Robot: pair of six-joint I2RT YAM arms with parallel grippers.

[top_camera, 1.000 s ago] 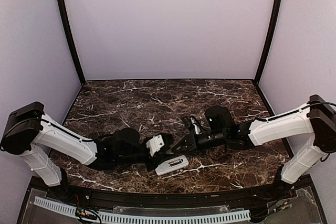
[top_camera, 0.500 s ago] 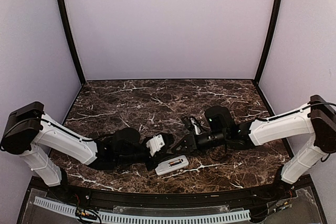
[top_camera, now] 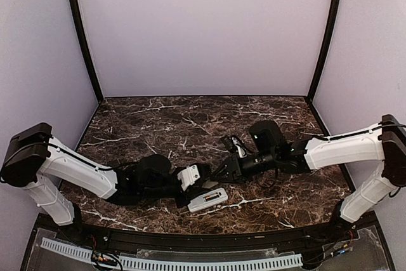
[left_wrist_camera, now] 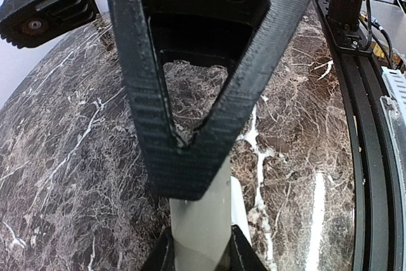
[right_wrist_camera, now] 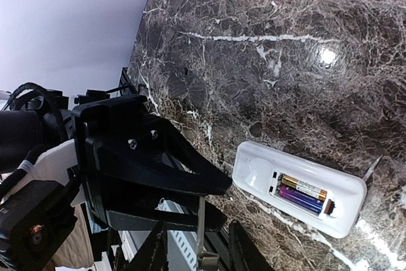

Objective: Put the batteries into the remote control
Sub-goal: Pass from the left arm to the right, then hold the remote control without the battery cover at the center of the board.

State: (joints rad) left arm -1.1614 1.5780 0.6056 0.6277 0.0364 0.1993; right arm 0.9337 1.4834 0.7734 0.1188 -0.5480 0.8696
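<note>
From above, the left hand (top_camera: 204,176) and the right hand (top_camera: 221,173) meet tip to tip, low over the dark marble tabletop (top_camera: 190,125). The white remote control (top_camera: 207,199) lies flat just in front of them, near the front edge, with its back up. From here I cannot tell how the fingers stand. The left wrist camera shows more: the left hand is squeezing a pale cover piece (left_wrist_camera: 200,220) by its two sides, and the other hand's black finger hides its far end. In the right wrist camera the cover piece looks like a thin line, seen from its edge. The right hand's fingers stand a little apart with a gap on each side, so it holds nothing. This view also shows the batteries (right_wrist_camera: 303,193), one gold and one purple, lying side by side in the open bay of the remote control. So I think the job now is to close the bay. The right hand should close on the cover piece and take it over. The left hand should then let go, and the right hand should turn the cover piece flat, line it up with the bay and push gently. The remote control is loose and could slide.
</note>
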